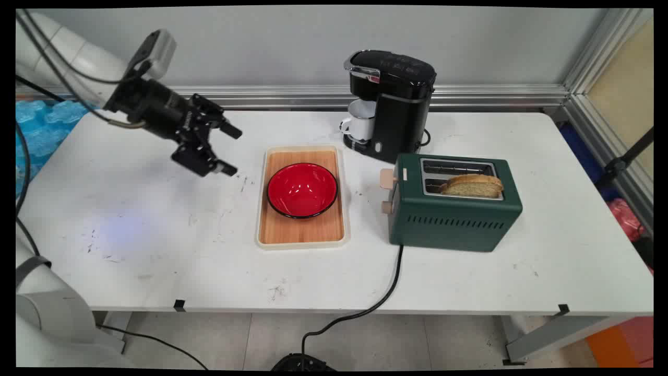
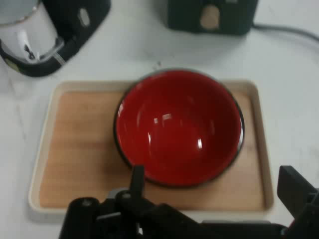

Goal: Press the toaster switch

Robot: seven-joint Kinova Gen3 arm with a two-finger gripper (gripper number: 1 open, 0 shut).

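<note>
The black two-finger gripper (image 1: 228,150) hangs above the white table (image 1: 156,250), jaws spread wide and holding nothing, just left of a wooden tray with a cream rim (image 1: 302,230). A glossy red bowl (image 1: 302,189) sits on the tray. Behind stands a black coffee maker (image 1: 394,104) with a white mug (image 1: 360,121); to the right, a green toaster (image 1: 454,214) holds a slice of toast (image 1: 474,185).

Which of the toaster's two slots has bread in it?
The near slot of the green toaster, the one towards the table's front edge, holds the bread slice; the slot behind it is empty.
</note>
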